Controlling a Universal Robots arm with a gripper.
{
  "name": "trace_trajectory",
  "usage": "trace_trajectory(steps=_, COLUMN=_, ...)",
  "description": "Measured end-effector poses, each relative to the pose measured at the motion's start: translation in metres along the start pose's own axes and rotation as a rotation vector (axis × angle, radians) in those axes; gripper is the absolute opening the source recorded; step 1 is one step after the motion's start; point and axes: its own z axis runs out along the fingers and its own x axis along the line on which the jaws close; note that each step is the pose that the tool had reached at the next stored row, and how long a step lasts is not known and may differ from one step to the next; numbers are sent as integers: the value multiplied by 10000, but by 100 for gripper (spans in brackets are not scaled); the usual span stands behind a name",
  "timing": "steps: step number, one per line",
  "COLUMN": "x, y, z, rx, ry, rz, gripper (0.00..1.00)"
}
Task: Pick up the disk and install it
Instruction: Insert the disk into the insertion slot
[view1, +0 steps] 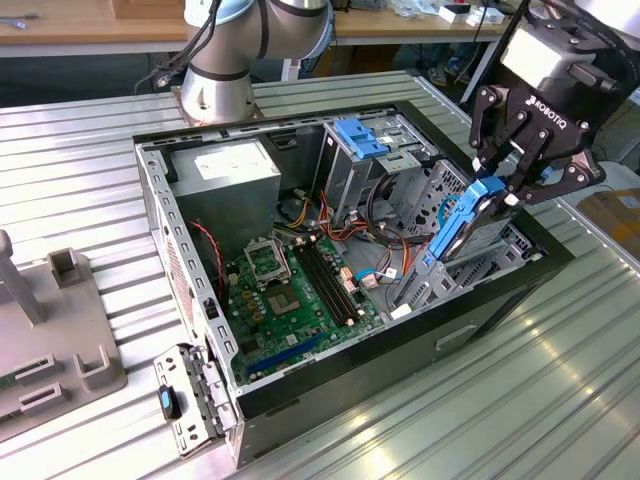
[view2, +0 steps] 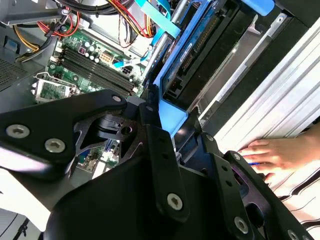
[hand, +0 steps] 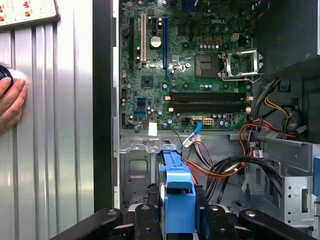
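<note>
The gripper (view1: 497, 190) is pinched on the upper end of the disk (view1: 455, 230), one black finger pressed against each broad face. In the first wrist view the blue end cap (hand: 178, 200) sits squarely between those fingers (hand: 150, 220). The disk hangs straight out from the fingertips, so its long axis runs on from the gripper's own axis, down and away from the palm. It is about upright. Its far, lower end is at the mouth of the metal drive cage (view1: 505, 240) in the corner of the open computer case (view1: 160, 200), just above or touching the cage edge; I cannot tell which. In the second wrist view the drive body and its blue frame (view2: 195, 55) stretch ahead of the fingertips into that bay. The motherboard (view1: 290, 290) lies well off to one side of the grasp. The wrist is about upright, with the fingers aimed almost straight down at the cage and the arm's base (view1: 225, 70) on the far side of the case. A person's hand (view2: 275, 155) rests on the ribbed table (view1: 100, 130) outside the case wall, near the gripper but apart from it.
</note>
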Motion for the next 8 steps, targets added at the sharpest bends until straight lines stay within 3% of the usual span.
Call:
trace_trajectory(steps=1, x=2, y=-1, z=134, rx=1, ry=-2, rz=74, gripper=36)
trace_trajectory(steps=2, x=2, y=-1, z=120, rx=1, ry=-3, rz=82, gripper=36)
trace_trajectory(steps=4, x=4, y=-2, z=177, rx=1, ry=-2, rz=81, gripper=36)
trace_trajectory(steps=8, x=5, y=-2, z=209, rx=1, ry=-4, rz=82, gripper=36)
